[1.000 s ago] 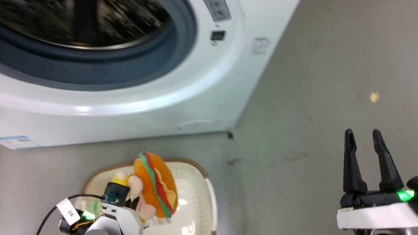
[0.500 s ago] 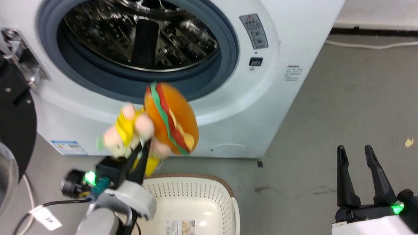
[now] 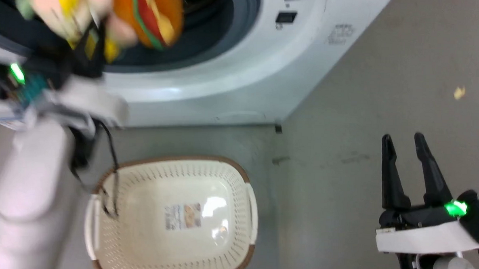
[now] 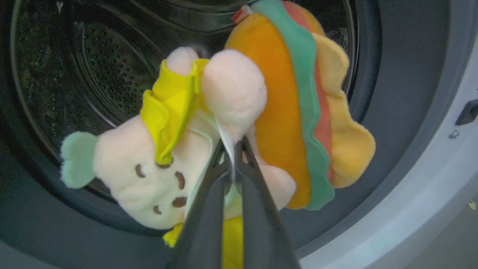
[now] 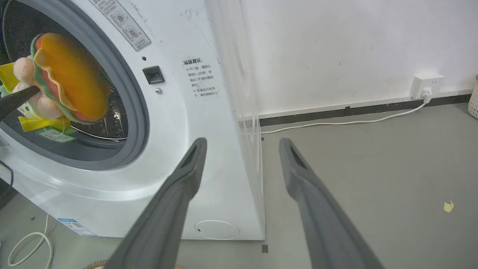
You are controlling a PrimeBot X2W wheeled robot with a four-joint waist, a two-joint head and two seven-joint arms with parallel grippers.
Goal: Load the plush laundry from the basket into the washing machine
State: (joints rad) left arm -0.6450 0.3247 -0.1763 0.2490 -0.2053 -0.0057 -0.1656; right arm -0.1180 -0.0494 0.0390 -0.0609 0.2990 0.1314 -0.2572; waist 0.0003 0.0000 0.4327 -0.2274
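Observation:
The plush laundry [image 4: 231, 93], a pale pink doll with yellow parts on an orange burger body, hangs right in front of the washing machine's [image 3: 225, 89] open steel drum [image 4: 93, 74]. My left gripper [image 4: 233, 144] is shut on the toy's white tag. In the head view the plush laundry [image 3: 148, 9] is blurred at the top left, over the grey gasket. The cream basket [image 3: 182, 159] stands on the floor below with only a sticker [image 3: 183, 215] inside. My right gripper [image 3: 403, 143] is open over bare floor at the lower right, holding nothing.
A thin black cable [image 3: 114, 177] from my left arm dangles over the basket's left rim. A white cord [image 5: 336, 123] runs along the wall to a socket [image 5: 425, 84]. A yellow scrap [image 3: 459, 92] lies on the grey floor at the right.
My left gripper has carried the plush up from over the basket to the drum's mouth. The head camera has shifted. The right gripper stays open in place.

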